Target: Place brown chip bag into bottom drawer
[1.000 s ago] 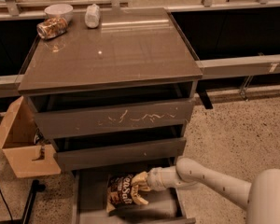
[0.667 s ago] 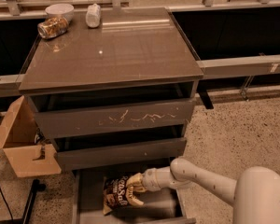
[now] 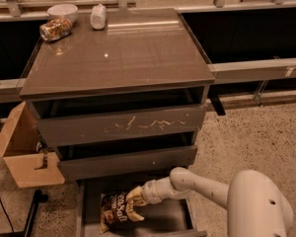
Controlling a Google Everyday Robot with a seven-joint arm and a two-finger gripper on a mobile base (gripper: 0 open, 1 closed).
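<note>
The brown chip bag [image 3: 115, 212] shows dark foil with white lettering and lies low inside the pulled-out bottom drawer [image 3: 170, 218], toward its left half. My gripper [image 3: 134, 205] reaches in from the right on the white arm and is shut on the bag's right end. Whether the bag rests on the drawer floor or hangs just above it, I cannot tell. The drawer's front part is cut off by the frame edge.
Above the open drawer sit a plain drawer front [image 3: 128, 163] and a scratched one [image 3: 123, 125]. The cabinet top [image 3: 118, 53] carries a crushed can [image 3: 55, 28], a white bowl [image 3: 62, 11] and a white bundle [image 3: 97, 17]. A cardboard box [image 3: 24, 152] stands left.
The gripper and the chip bag have shifted left and slightly deeper into the bottom drawer. The arm reaches further in.
</note>
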